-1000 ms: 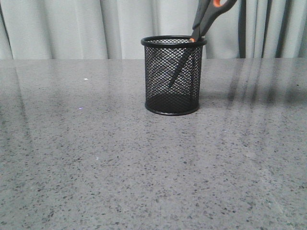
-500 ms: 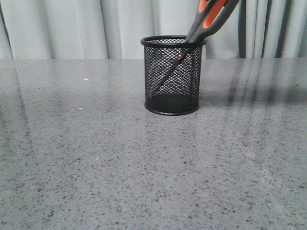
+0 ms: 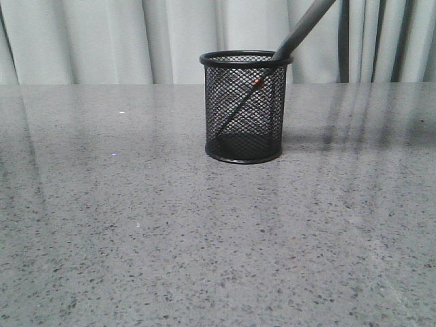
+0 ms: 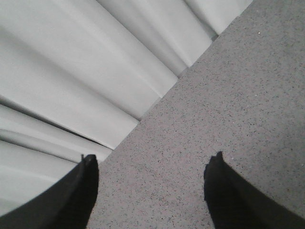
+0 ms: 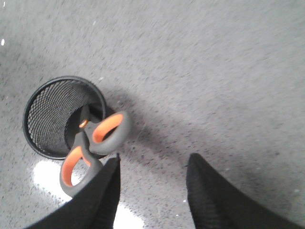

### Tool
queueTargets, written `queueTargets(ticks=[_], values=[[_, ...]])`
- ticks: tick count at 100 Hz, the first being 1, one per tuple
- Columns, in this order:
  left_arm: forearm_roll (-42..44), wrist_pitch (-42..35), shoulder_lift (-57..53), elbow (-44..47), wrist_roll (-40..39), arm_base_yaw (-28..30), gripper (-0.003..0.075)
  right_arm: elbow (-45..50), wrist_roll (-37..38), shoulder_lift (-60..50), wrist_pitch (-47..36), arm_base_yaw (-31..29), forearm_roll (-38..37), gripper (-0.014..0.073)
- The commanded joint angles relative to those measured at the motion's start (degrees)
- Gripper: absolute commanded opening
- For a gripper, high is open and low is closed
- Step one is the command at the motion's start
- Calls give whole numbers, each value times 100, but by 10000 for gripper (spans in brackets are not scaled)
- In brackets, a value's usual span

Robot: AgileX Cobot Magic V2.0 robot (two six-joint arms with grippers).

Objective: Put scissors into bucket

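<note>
The black wire-mesh bucket (image 3: 244, 107) stands upright on the grey table (image 3: 136, 225). The scissors (image 3: 298, 33) lean inside it, blades down through the mesh, grey handles sticking out over the right rim. In the right wrist view the bucket (image 5: 50, 112) holds the scissors (image 5: 95, 143), whose orange-lined loops rest over its rim. My right gripper (image 5: 152, 164) is open and empty above the table, beside the handles and apart from them. My left gripper (image 4: 152, 164) is open and empty over bare table near the curtain. Neither gripper shows in the front view.
A pale pleated curtain (image 3: 102, 41) hangs behind the table's far edge. It also fills much of the left wrist view (image 4: 86, 71). A bright glare patch (image 5: 45, 174) lies on the table by the bucket.
The scissors have slid deeper into the bucket and now lean further over the right rim. The orange loops no longer show in the front view.
</note>
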Motion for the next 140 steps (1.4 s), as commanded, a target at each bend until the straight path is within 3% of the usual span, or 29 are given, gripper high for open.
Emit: queueTargets(ticks=[1,11,18,35,39,56,71,90,111,125,140], values=[[-21,-346,-95,-161,-77,14,432,-205,28,-423,-373,-157,55,292],[-21,-346,-95,-161,-77,14,363,-205,58,-668,-489,-247,123,290],[-21,-333,-95,-161,-77,14,273,-195,58,-846,-631,-270,186,258],[-32,-129,-95,-161,-77,14,-20,-183,58,-1281,-1062,-270,661,-12],[-68,-81,-95,-161,-164,14,-21,-162,58,-1356,-1173,-270,812,-71],[-68,-211,-179,-132,-769,14,-21,384,58,-1867,-2078,-270,1234,-54],[-68,-1226,-695,539,-1141,14,-21,1563,22,-2617,-3380,-270,1222,-54],[-68,-3122,-1985,2496,-1655,14,-21,3435,8,-3747,-5050,-270,1222,-54],[-198,-5178,-3611,5146,-1896,14,-21,5187,8,-4901,-5946,-270,1214,-54],[-480,-5794,-4585,6518,-1897,14,-21,6047,8,-5573,-6245,-270,1147,-54],[-844,-5892,-5534,7573,-1897,14,-21,6726,8,-6155,-6319,-270,1147,-54]])
